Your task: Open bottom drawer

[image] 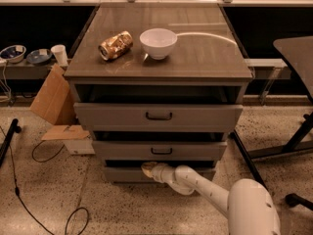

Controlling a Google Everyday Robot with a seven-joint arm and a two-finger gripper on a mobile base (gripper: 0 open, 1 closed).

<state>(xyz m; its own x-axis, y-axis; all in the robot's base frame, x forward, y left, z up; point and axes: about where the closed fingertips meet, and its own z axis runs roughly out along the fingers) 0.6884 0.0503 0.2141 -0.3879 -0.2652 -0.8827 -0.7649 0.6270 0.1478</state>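
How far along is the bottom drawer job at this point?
Reach looks done: the gripper sits at the front of the bottom drawer, near its middle. In hand: the pull, with only a narrow dark gap showing above that front. Left: drawing it clearly out.

Warm overhead light falling on the cabinet top [195, 58], pale curved glare streaking right of the white bowl [158, 42], drawer gaps sinking into deep shadow, gripper [148, 169] sitting dimly lit against the bottom drawer [122, 174] front, background lying dark.
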